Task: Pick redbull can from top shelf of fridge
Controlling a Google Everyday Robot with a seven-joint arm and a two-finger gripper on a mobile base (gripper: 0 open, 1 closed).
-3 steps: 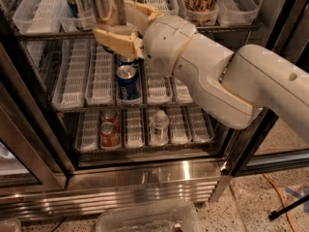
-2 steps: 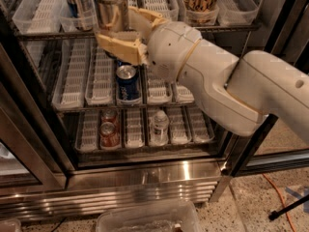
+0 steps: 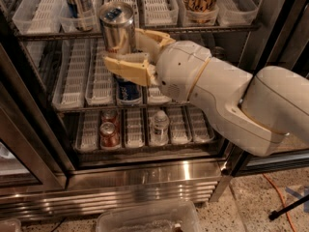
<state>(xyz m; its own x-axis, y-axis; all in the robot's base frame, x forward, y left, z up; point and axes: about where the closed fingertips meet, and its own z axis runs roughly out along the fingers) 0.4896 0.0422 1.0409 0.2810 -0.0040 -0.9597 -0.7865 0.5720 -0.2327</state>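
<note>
We find the redbull can (image 3: 117,27) in the upper left of the frame, upright, its lid with the blue tab facing us, overlapping the front edge of the top shelf (image 3: 227,28). Whether it is wholly clear of the lane trays we cannot tell. We judge it a thin-walled aluminium item: light if empty, moderately heavy if full, rigid along its height but liable to dent under a hard side squeeze. The smooth skin is probably slippery, the more so with any chill moisture. The proper hold is across the body at or below mid-height, well clear of the lid. The gripper (image 3: 123,50) sits at that point, its tan fingers (image 3: 129,69) closed against the lower body of the can from either side, with no gap visible. The fingers touch nothing else. The arm enters from the right of the frame. The Pepsi can (image 3: 129,92) stands just below the fingers, on the middle rack of the fridge (image 3: 145,178).
</note>
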